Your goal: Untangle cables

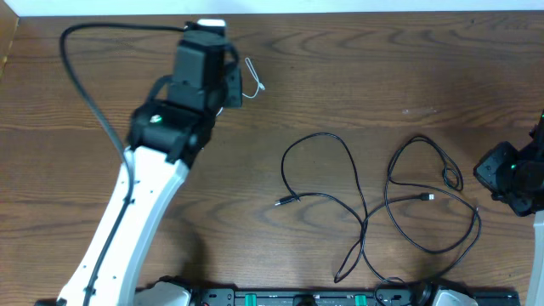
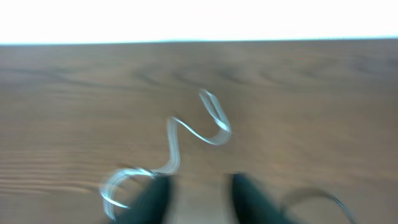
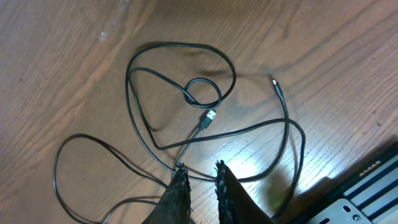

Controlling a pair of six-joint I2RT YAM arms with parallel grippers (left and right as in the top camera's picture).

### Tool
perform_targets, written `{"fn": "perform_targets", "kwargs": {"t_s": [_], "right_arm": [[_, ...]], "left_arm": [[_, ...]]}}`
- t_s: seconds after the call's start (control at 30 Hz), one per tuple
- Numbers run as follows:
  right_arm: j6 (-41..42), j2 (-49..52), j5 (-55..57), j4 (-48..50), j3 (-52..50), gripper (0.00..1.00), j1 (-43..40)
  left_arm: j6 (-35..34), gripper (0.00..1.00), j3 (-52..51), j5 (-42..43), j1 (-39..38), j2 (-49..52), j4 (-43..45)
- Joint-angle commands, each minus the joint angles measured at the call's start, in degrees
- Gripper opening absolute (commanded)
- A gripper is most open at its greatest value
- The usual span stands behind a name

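Left pincer (image 2: pixel 199 182): released, fingers spread over bare wood with nothing between them; the view is blurred.
Right pincer (image 3: pixel 200 167): fingers nearly together, a black strand lying on the table well below the tips; it is not pinched, only passed over.
White cord (image 2: pixel 173 146): squiggled on the tabletop (image 1: pixel 382 76) just ahead of the left pincer, upper left of the overhead frame, well apart from the black ones.
Black cords (image 3: pixel 177 44): centre to right of the overhead frame, sprawled in open loops that cross low in the frame; one small tight loop sits beside a plug (image 3: pixel 208 117).
Risk, tightening: a pull on the wrong strand would probably draw that small loop shut into a knot.
Risk, dragging: these are thin, light cords; hauling one likely tows the other along at the crossing rather than parting them.
Risk, slip: a near-closed pinch on so thin a strand may lose it, or catch two at once.
Risk, white cord: the left fingers are high above it; a low sweep could snag it and carry it toward the black ones.
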Motion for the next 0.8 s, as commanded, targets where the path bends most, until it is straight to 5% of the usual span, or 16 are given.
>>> {"fn": "perform_targets", "kwargs": {"t_s": [0.0, 0.17, 0.37, 0.4, 0.53, 0.77], "right_arm": [[-0.8, 0.0, -0.7, 0.0, -0.9, 0.13, -0.3], [-0.8, 0.0, 0.3, 0.2, -1.2, 0.09, -0.3], [-0.8, 0.0, 2.8, 0.1, -1.2, 0.33, -0.6], [-0.8, 0.0, 3.0, 0.1, -1.2, 0.34, -0.7], [-0.8, -0.1, 3.1, -0.1, -1.2, 0.35, -2.2], [-1.5, -0.1, 3.2, -0.8, -1.2, 0.36, -5.3]], "left_arm": [[-4.2, 0.61, -1.8, 19.8, -0.6, 3.1, -3.8], [-16.1, 0.66, -3.7, 22.8, -5.5, 7.0, -4.9], [-26.1, 0.71, -3.7, 21.8, -14.5, 13.7, -2.3], [-27.6, 0.78, -3.7, 20.2, -16.4, 15.1, -1.9], [-37.3, 0.78, -3.7, 12.9, -22.5, 20.5, -1.6], [-47.1, 0.78, -3.7, 12.5, -29.6, 30.2, 5.0]]}}
